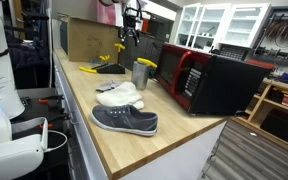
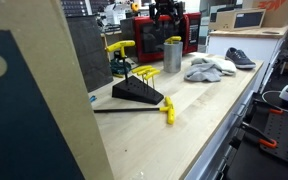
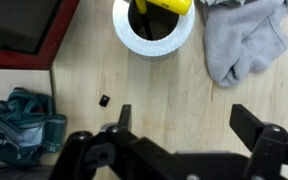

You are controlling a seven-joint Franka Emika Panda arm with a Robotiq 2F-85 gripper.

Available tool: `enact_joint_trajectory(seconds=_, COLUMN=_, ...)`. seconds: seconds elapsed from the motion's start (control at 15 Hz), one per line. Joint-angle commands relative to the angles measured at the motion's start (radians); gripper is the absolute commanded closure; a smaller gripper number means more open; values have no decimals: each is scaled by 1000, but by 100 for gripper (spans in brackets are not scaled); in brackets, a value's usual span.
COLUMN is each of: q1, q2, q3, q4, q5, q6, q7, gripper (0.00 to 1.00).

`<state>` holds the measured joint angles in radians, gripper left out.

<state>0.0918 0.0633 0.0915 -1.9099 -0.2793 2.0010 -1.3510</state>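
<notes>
My gripper (image 3: 189, 125) hangs open above bare wooden countertop (image 3: 174, 85), with nothing between its fingers. Ahead of it in the wrist view stands a metal cup (image 3: 154, 28) seen from above, with a yellow object (image 3: 166, 5) in it. A grey cloth (image 3: 239, 40) lies to the cup's right. In an exterior view the gripper (image 1: 132, 35) is high over the cup (image 1: 141, 73). The cloth (image 1: 119, 96) and a grey shoe (image 1: 124, 120) lie nearer the camera. The cup (image 2: 172, 55), cloth (image 2: 209, 68) and shoe (image 2: 239, 57) also show in both exterior views.
A red and black microwave (image 1: 204, 80) stands beside the cup, its edge (image 3: 24, 40) at the left of the wrist view. A teal bundle (image 3: 24, 125) and a small black piece (image 3: 104, 100) lie on the counter. A black rack with yellow tools (image 2: 139, 90) and a cardboard box (image 1: 89, 40) stand farther along.
</notes>
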Motion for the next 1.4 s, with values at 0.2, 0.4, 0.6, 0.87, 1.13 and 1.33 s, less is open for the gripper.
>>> enact_joint_trajectory(seconds=0.2, q1=2, q2=1, q3=8, q4=16, q5=20, q6=-8, q7=58, gripper=0)
enact_joint_trajectory(seconds=0.4, q1=2, q2=1, q3=8, q4=17, q5=22, q6=-8, q7=59, gripper=0)
enact_joint_trajectory(seconds=0.6, q1=14, q2=5, q3=8, q4=22, q5=-49, q6=-10, q7=235, gripper=0)
enact_joint_trajectory(seconds=0.87, q1=33, q2=7, q3=17, q4=1, q5=-98, q6=-21, q7=521, gripper=0)
enact_joint_trajectory(seconds=1.13, q1=38, q2=3, q3=14, q4=-28, q5=-90, q6=-29, q7=753, gripper=0)
enact_joint_trajectory(seconds=1.33, q1=30, q2=1, q3=10, q4=-39, q5=-74, q6=-52, q7=899, gripper=0)
